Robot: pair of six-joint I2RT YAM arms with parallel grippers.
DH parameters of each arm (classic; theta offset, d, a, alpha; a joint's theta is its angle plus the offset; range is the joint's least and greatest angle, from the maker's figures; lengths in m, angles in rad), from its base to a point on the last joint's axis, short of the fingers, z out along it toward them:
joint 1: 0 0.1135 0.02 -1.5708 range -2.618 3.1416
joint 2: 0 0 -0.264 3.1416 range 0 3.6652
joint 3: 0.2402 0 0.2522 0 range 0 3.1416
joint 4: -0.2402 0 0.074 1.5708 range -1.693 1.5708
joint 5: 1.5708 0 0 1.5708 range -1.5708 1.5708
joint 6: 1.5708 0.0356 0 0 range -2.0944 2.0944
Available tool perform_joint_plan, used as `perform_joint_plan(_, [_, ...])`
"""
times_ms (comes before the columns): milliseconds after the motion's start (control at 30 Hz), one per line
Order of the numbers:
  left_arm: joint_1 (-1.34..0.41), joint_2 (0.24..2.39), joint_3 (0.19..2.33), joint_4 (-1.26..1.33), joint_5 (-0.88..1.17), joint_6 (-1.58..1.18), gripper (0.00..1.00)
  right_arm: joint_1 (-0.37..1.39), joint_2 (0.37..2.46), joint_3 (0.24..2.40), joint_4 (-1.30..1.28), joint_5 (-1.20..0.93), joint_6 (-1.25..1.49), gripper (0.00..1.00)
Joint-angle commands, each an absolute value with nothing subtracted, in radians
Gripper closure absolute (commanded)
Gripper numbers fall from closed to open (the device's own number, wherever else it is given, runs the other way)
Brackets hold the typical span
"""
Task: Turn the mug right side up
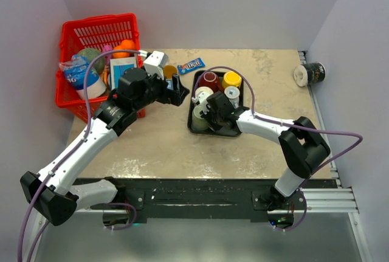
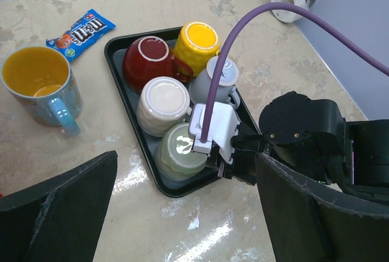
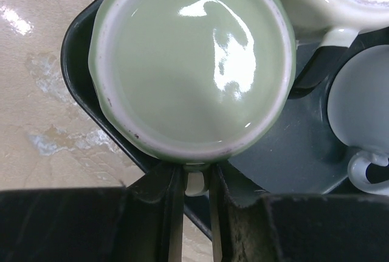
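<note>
A pale green mug [image 3: 191,61] stands upside down in the near left corner of a black tray [image 3: 304,158], its base facing up. My right gripper [image 3: 196,183] is shut on the mug's small handle [image 3: 195,183], with a finger pressed to each side of it. In the top view the green mug [image 1: 199,120] lies just under the right gripper [image 1: 209,116]. My left gripper [image 2: 185,177] hangs open above the table, looking down at the tray [image 2: 130,101] and the green mug [image 2: 176,152], and holds nothing.
The tray also carries upside-down red [image 2: 149,61], yellow [image 2: 196,40], cream [image 2: 163,101] and grey [image 2: 219,76] mugs. An upright blue mug [image 2: 36,79] and a candy packet [image 2: 82,31] lie left of it. A red basket [image 1: 97,37] stands at back left and a dark roll [image 1: 310,73] at back right.
</note>
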State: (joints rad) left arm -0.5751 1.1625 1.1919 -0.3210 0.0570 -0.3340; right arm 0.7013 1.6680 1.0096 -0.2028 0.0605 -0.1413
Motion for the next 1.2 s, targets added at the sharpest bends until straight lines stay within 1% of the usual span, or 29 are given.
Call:
perform_joint_plan(0, [-0.568,1.114,1.177,-0.261,0.084,-0.348,0.01,0.706,1.577,1.025,-0.166,0.035,-0.134,1.00])
perform_joint_plan(233, [-0.568,1.059,1.131,-0.198,0.071,-0.353,0.01,0.706,1.488,1.032,-0.186,-0.049,-0.008,1.00])
perform_joint_plan(500, [-0.568,0.970,1.080,-0.115,0.083,-0.354,0.01,0.706,1.329,1.035,-0.144,-0.126,0.245,1.00])
perform_joint_plan(700, [-0.569,0.948,1.042,-0.015,0.234,-0.423,0.01,0.706,1.192,1.109,-0.075,-0.088,0.400,1.00])
perform_joint_plan(733, [-0.569,0.946,1.019,0.051,0.270,-0.437,0.01,0.706,1.165,1.127,-0.057,-0.075,0.416,1.00])
perform_joint_plan(833, [-0.569,0.945,0.967,0.150,0.330,-0.494,0.01,0.706,1.138,1.179,-0.055,-0.063,0.451,1.00])
perform_joint_plan(933, [-0.568,0.969,0.963,0.199,0.391,-0.518,0.02,0.704,1.118,1.233,-0.058,-0.067,0.465,1.00])
perform_joint_plan(1067, [-0.569,1.012,0.999,0.202,0.484,-0.537,0.03,0.706,1.082,1.279,-0.048,-0.104,0.494,1.00])
perform_joint_plan(1167, [-0.571,1.022,0.993,0.274,0.530,-0.586,0.03,0.706,1.052,1.293,-0.006,-0.156,0.532,1.00])
